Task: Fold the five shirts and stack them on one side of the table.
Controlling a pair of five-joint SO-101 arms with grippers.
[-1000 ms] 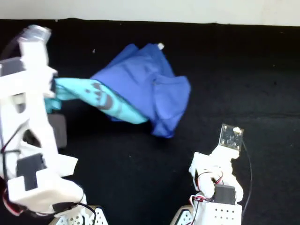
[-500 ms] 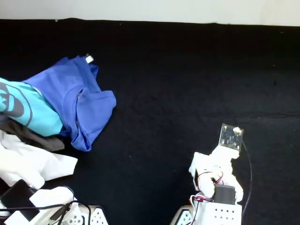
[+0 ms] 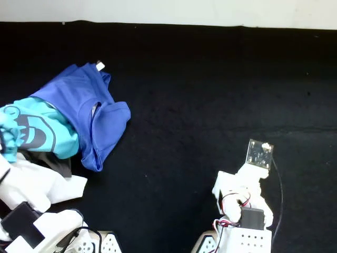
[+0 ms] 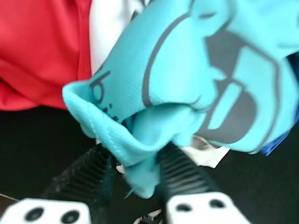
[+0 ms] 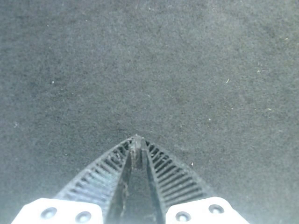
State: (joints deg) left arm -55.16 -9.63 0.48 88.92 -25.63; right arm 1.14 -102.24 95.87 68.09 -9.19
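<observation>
Left gripper (image 4: 135, 157): is opening around a fold of the turquoise shirt (image 4: 187, 79), on its own side of the table (image 3: 210, 79).
Right gripper (image 5: 136, 140): pressed together, holds nothing.
Heap: blue shirt (image 3: 84, 105), red shirt (image 4: 42, 46) and white shirt (image 4: 110, 23) lie crumpled.
Progress: no shirt looks folded; I judge that all the folding is left.

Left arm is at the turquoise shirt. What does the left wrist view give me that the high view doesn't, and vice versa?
Left wrist view adds: the left gripper part open around a fold of the turquoise shirt, with a red shirt and white cloth behind it. High view adds: the blue shirt lying against the turquoise one, and the right arm at the near edge. Both: the turquoise shirt and the black table.
</observation>
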